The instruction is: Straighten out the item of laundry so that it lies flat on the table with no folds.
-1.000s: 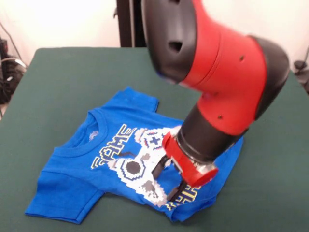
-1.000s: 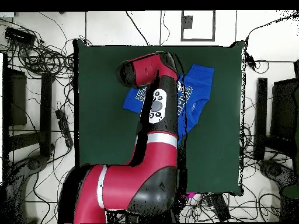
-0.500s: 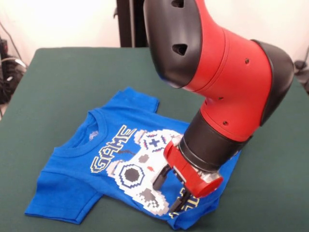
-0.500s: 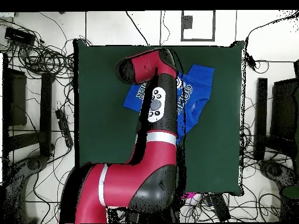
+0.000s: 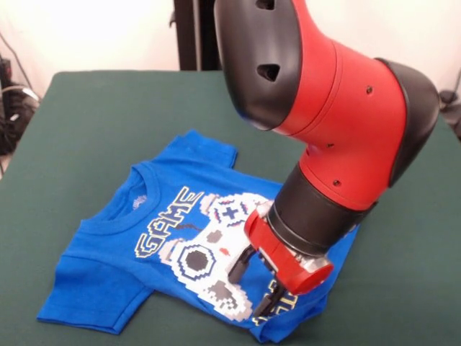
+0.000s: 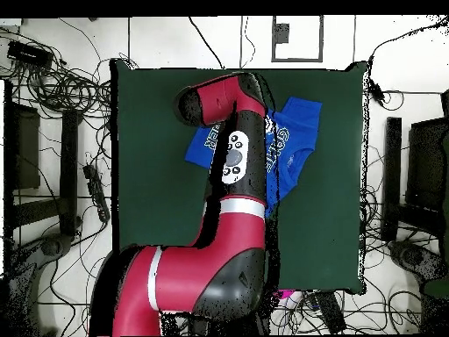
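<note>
The bright blue T-shirt [image 5: 166, 223] lies print side up on the dark green table [image 5: 94, 108], collar to the left, both sleeves spread. Its hem end is partly hidden behind my arm, and the near hem corner looks slightly bunched. My gripper [image 5: 253, 282] points down onto the shirt's hem end beside the controller print, open, with black fingers [image 5: 240, 264] apart and their tips at the cloth. In the overhead view the shirt [image 6: 298, 123] shows to the right of my arm [image 6: 235, 158], which hides the gripper; a blue edge also shows to the arm's left.
My bulky red and black arm [image 5: 324, 101] hangs over the shirt's right half. A black post [image 5: 189, 34] stands behind the table. Cables [image 6: 61, 88] lie on the floor around the table [image 6: 158, 193].
Over the last second my gripper moved down and toward the near edge along the shirt's hem end, and the cloth there shifted a little. Nothing has moved in the last half second.
</note>
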